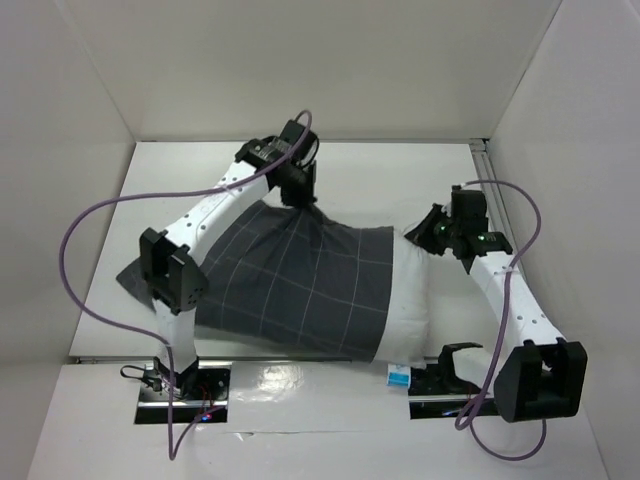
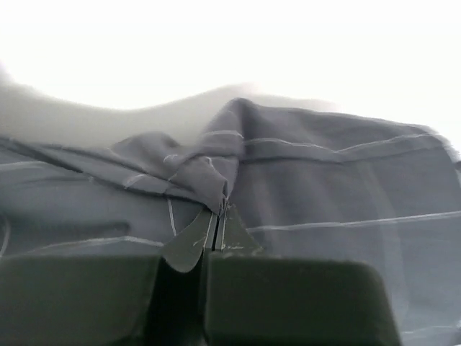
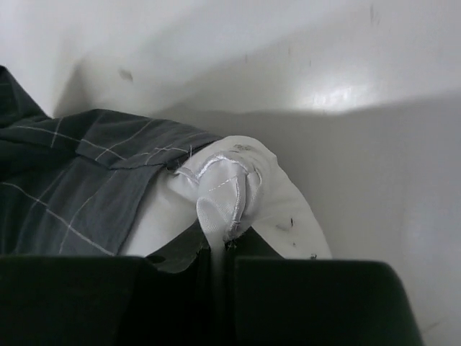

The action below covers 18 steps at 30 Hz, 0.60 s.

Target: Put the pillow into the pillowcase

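Top external shows you the pillow (image 1: 408, 300) mostly inside the pillowcase (image 1: 300, 285) in the middle of the table (image 1: 380, 180); only its end toward the right edge is bare. Your left gripper (image 1: 297, 195) pinches the case's far edge, and your right gripper (image 1: 425, 232) pinches the pillow's far corner.

Charcoal grid-checked pillowcase (image 1: 300, 280), white pillow (image 1: 408, 300)

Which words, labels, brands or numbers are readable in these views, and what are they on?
None can be read.
Small blue-and-white tag at the near edge of the pillow: too small to read.
Pillowcase: only grid lines, no text.
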Each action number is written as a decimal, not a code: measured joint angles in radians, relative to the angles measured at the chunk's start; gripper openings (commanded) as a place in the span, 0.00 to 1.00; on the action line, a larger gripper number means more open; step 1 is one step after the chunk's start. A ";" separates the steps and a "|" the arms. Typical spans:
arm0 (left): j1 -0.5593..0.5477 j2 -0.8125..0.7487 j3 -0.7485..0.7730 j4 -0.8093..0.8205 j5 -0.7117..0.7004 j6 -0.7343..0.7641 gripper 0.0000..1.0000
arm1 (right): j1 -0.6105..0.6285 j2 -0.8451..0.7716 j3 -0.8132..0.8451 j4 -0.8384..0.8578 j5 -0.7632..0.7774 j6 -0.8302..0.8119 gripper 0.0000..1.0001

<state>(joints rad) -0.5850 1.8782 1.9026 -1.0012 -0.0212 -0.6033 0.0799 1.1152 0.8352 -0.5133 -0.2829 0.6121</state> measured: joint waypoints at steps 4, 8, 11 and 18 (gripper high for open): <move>-0.008 0.144 0.311 0.000 0.047 0.019 0.00 | -0.055 0.000 0.036 0.057 0.039 0.030 0.00; -0.007 0.194 0.430 0.027 0.044 0.024 0.22 | -0.076 0.042 0.036 0.134 0.066 0.063 0.00; -0.001 0.218 0.456 0.042 0.008 0.037 0.67 | -0.085 0.156 0.064 0.156 0.067 0.066 0.36; -0.148 0.073 0.175 0.043 -0.229 0.048 0.85 | -0.197 0.123 0.089 0.096 0.117 0.031 0.95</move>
<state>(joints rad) -0.7326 1.9511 2.0777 -0.9581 -0.2497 -0.5552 -0.1173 1.2385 0.9237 -0.4175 -0.1654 0.6426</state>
